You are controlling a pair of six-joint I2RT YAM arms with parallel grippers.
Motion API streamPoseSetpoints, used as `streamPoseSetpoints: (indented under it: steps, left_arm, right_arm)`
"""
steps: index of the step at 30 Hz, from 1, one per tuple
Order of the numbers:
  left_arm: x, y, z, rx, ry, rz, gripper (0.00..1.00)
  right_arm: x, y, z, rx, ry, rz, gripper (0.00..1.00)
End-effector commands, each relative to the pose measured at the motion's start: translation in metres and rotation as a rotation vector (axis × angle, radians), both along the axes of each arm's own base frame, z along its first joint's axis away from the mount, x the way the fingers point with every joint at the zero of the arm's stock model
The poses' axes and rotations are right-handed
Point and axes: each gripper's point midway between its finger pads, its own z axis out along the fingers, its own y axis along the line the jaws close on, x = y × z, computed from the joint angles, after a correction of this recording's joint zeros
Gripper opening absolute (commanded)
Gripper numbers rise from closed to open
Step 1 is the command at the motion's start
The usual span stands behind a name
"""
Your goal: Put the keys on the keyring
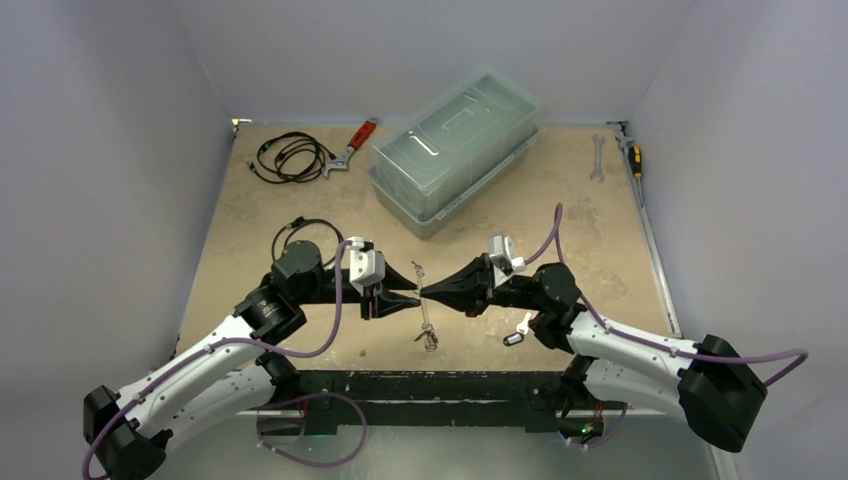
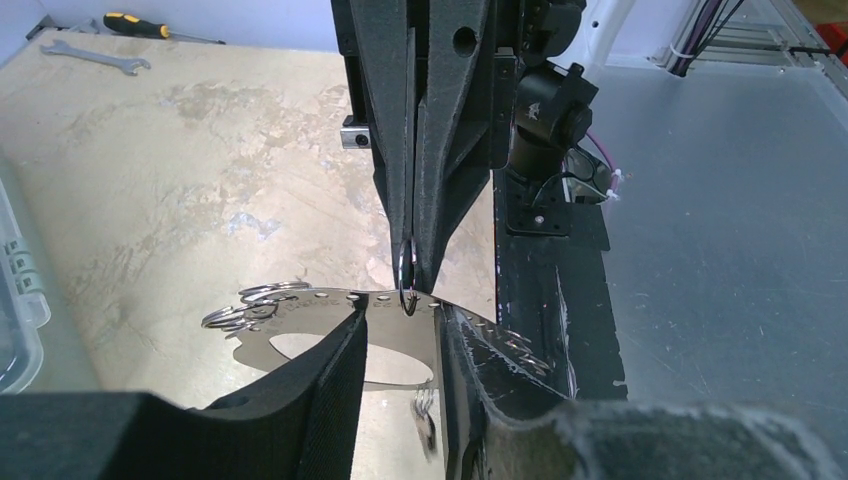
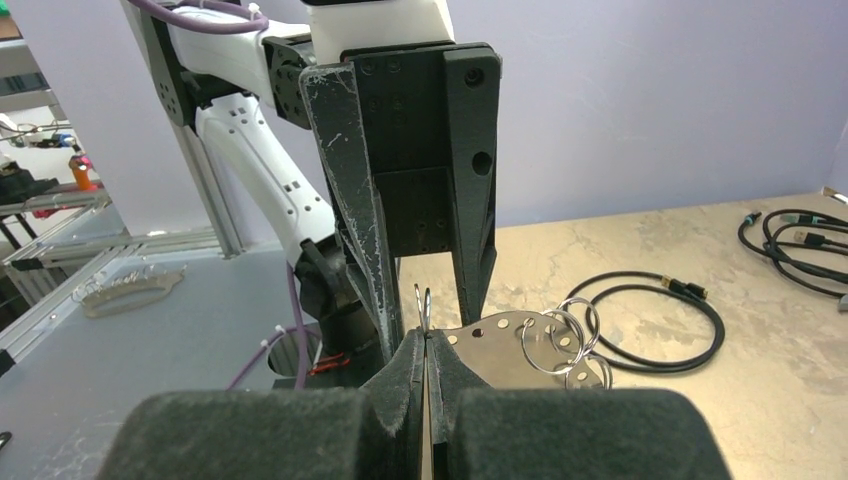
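The keyring (image 2: 300, 318) is a flat silver oval plate with holes along its rim; it stands on edge between both grippers (image 1: 424, 300). Several split rings (image 3: 560, 340) hang from its rim. My right gripper (image 3: 425, 338) is shut on a small split ring (image 2: 407, 280) at the plate's upper rim. My left gripper (image 2: 402, 322) faces the plate's flat side with its fingers (image 2: 335, 385) apart, and the plate spans the gap. A key with a black tag (image 1: 518, 335) lies on the table by the right arm.
A clear lidded plastic box (image 1: 455, 150) stands at the back centre. Also at the back are a black cable coil (image 1: 292, 157) and a red-handled wrench (image 1: 350, 148) on the left, and a spanner (image 1: 598, 157) and a screwdriver (image 1: 634, 160) on the right. A second cable loop (image 3: 650, 325) lies behind the left arm.
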Motion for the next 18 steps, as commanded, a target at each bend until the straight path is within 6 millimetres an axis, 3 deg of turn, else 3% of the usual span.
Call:
streamPoseSetpoints:
  steps: [1, 11, 18]
  left_arm:
    - [0.003, 0.000, 0.022, -0.046, -0.061, 0.015, 0.30]
    - [0.006, 0.000, 0.020, -0.035, -0.051, 0.028, 0.29]
    - [0.008, 0.000, 0.019, -0.028, -0.075, 0.026, 0.23]
  right_arm:
    - [0.003, 0.001, 0.018, 0.037, -0.051, -0.021, 0.00]
    - [0.008, 0.004, 0.008, -0.004, -0.034, -0.028, 0.00]
    - [0.004, 0.007, 0.005, -0.019, -0.036, 0.005, 0.00]
